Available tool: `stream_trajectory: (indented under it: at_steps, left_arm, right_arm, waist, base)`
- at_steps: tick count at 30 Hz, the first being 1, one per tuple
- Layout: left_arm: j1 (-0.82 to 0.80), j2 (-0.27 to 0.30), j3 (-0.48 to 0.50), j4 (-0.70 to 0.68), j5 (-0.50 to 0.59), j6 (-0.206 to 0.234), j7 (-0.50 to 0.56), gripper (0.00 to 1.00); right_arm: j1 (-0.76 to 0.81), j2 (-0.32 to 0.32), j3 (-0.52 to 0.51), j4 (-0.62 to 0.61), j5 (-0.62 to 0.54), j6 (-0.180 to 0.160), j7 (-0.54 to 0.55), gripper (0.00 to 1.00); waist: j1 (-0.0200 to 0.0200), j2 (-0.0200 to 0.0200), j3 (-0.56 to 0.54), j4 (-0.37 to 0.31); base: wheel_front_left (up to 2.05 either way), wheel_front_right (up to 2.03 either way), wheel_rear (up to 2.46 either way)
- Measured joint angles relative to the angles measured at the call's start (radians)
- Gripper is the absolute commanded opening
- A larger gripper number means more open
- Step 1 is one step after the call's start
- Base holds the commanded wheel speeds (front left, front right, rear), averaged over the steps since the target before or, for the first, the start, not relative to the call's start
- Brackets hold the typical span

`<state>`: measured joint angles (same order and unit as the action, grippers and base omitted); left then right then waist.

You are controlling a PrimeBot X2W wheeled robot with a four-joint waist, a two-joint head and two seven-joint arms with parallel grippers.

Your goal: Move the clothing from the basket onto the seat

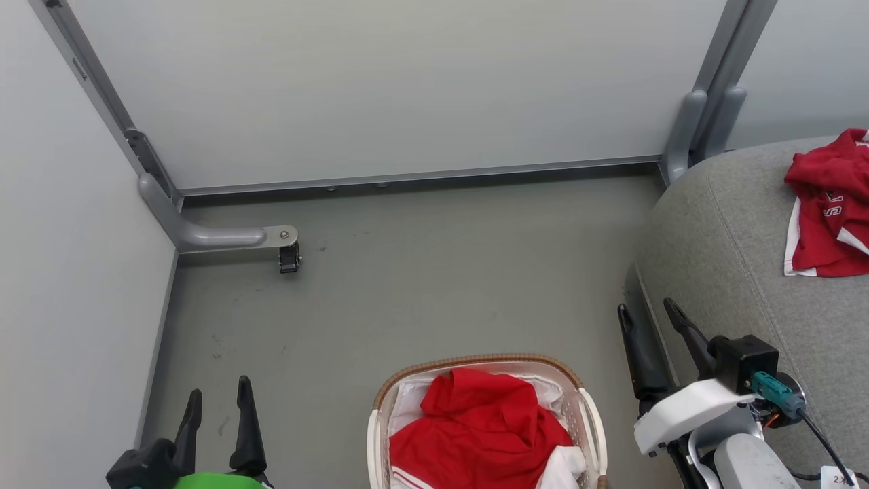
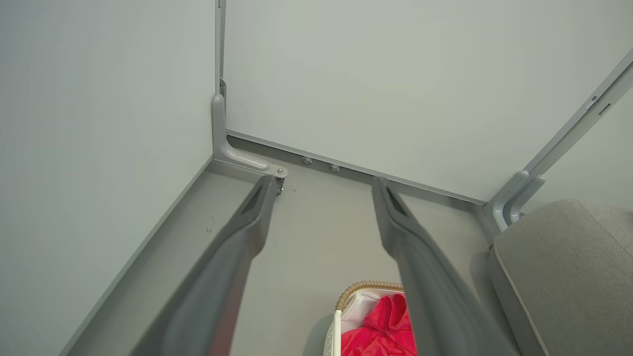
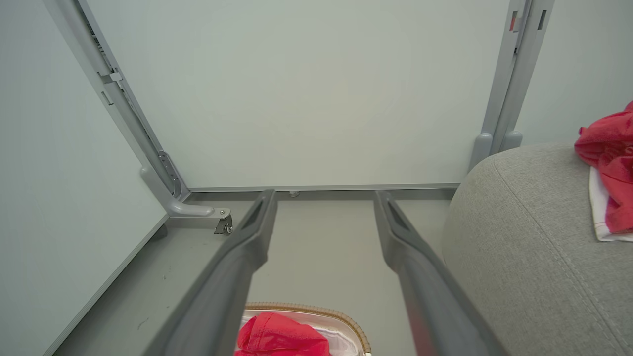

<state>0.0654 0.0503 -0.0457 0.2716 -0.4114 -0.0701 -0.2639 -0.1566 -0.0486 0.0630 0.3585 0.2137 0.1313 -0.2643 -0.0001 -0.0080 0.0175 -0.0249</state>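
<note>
A red garment (image 1: 478, 435) lies bunched in the white basket (image 1: 589, 414) with the brown rim, at the bottom middle of the head view; the same garment (image 2: 383, 329) and basket rim (image 2: 368, 286) show low in the left wrist view. A second red garment (image 1: 828, 204) with white trim lies on the grey seat (image 1: 733, 258) at the right, also seen as red cloth (image 3: 610, 163) on the seat (image 3: 519, 237). My left gripper (image 1: 218, 390) stands open left of the basket, holding nothing. My right gripper (image 1: 648, 309) is open beside the seat's edge, right of the basket, empty.
Pale partition panels close the space at the back and left. A grey panel foot with a small caster (image 1: 288, 257) juts onto the grey floor (image 1: 421, 285) at the back left. Another panel post (image 1: 699, 129) stands by the seat's far corner.
</note>
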Motion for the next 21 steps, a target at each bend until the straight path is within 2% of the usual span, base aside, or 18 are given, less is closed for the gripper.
stream_trajectory:
  at_steps: [21]
  left_arm:
    - [0.0, 0.0, -0.018, 0.011, 0.007, -0.002, 0.0, 1.0]
  right_arm:
    - [0.002, 0.0, 0.004, -0.001, -0.001, 0.0, 0.0, 1.0]
  waist:
    - [0.0, 0.0, 0.009, -0.008]
  base:
    - [0.0, 0.0, 0.0]
